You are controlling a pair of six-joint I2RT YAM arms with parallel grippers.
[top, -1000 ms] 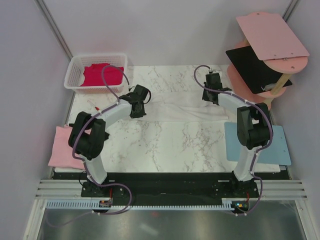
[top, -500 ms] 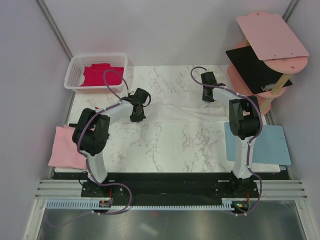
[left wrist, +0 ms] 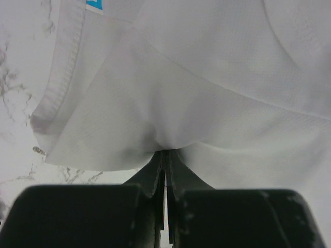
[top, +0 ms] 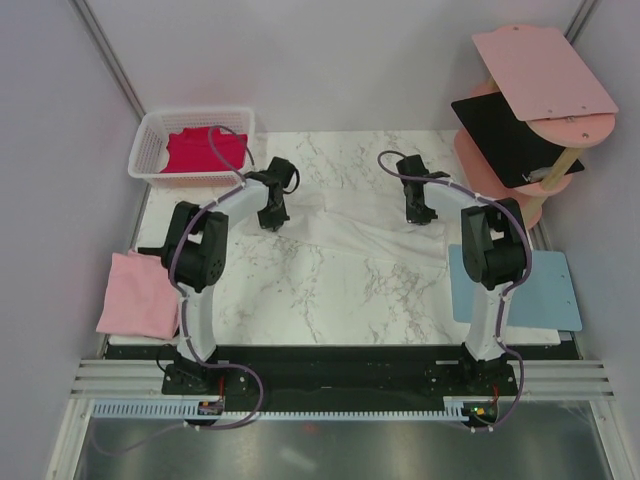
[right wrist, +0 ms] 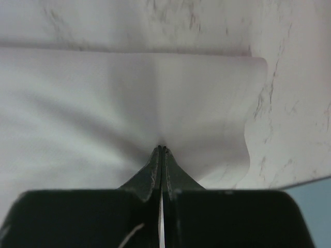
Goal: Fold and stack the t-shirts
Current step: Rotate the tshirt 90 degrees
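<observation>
The large white t-shirt (top: 345, 225) lies in a long band across the far middle of the marble table. My left gripper (top: 270, 217) is shut on its left end; in the left wrist view the cloth (left wrist: 217, 88) bunches at my closed fingertips (left wrist: 166, 151). My right gripper (top: 421, 212) is shut on its right end, the cloth (right wrist: 103, 98) pinched at the tips (right wrist: 162, 148). The magenta-red shirt (top: 200, 150) lies in the white basket. The light pink shirt (top: 135, 307) lies folded at the table's left edge. A black board (top: 505, 135) rests on the pink shelf.
A white basket (top: 150, 135) stands at the far left corner. A pink shelf stand (top: 545, 70) with boards stands at the far right. A light-blue mat (top: 560, 290) lies at the right, next to the right arm.
Both grippers have moved down with the white shirt's ends. The left gripper has gone down, the right one slightly left, and the shirt has shifted with them.
</observation>
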